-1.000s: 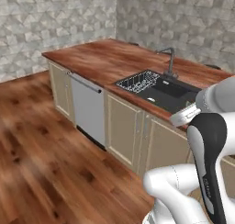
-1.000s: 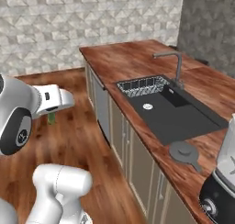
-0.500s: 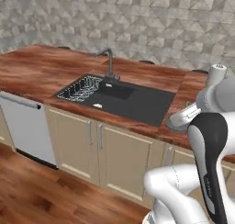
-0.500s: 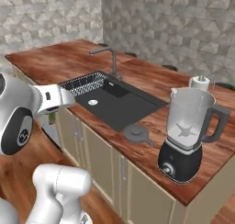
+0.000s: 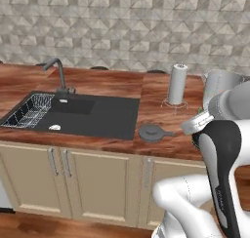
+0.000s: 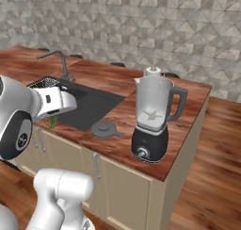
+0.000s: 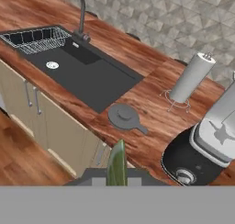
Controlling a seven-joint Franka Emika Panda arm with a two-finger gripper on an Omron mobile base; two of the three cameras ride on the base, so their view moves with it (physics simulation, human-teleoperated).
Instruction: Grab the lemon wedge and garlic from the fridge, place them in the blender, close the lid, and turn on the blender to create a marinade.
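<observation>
I see the lid (image 7: 125, 117) flat on the tabletop (image 7: 137, 67) just ahead of my tool (image 7: 117, 170). The sink (image 7: 73, 64) lies ahead to its left, the blender (image 7: 206, 145) to its right, the paper-towel roll (image 7: 190, 78) beyond the lid.

the light was soft and even, not too bright. shadows were faint. the sink (image 5: 93, 116) looked dark and flat, with no shine. the wood counter (image 6: 123, 123) had a gentle glow. the pictures looked a bit grainy, and nothing bent at the edges.
</observation>
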